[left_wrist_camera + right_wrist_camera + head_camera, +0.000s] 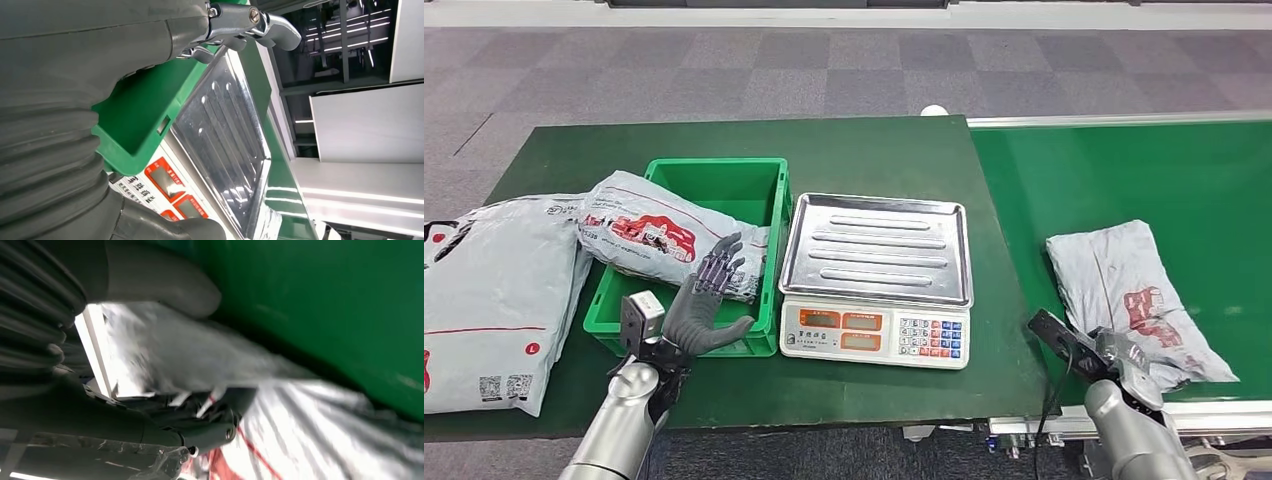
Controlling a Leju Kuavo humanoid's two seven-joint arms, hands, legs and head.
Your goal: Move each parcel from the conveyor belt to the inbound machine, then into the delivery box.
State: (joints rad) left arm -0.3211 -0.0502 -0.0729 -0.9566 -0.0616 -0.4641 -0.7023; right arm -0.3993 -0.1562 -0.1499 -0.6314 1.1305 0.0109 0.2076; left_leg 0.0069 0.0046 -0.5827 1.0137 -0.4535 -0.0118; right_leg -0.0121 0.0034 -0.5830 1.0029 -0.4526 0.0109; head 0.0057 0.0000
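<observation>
One grey parcel [1136,296] lies lengthwise on the conveyor belt [1124,170], its near corner at the right hand [1124,362], whose grip cannot be told; left hand [706,305] open.

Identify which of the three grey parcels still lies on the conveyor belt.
The crumpled grey parcel with red print at the right hand lies on the conveyor belt. One other rests across the green crate; the large one lies on the table.
</observation>
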